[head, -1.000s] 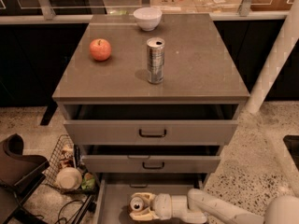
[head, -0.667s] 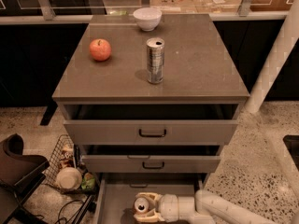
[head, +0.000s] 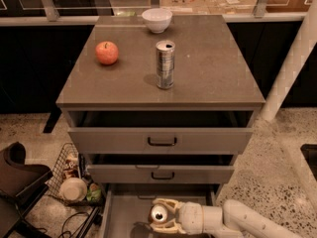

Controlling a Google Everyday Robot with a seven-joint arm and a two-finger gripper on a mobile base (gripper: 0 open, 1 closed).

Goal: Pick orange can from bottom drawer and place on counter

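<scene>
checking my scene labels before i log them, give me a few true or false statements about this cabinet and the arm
1. The orange can stands on the counter. False: it is down in the bottom drawer.
2. The gripper is in the bottom drawer, its fingers on either side of the orange can. True.
3. A silver can stands upright on the counter. True.
4. The apple lies in the white bowl. False: it rests on the counter, apart from the bowl.
</scene>
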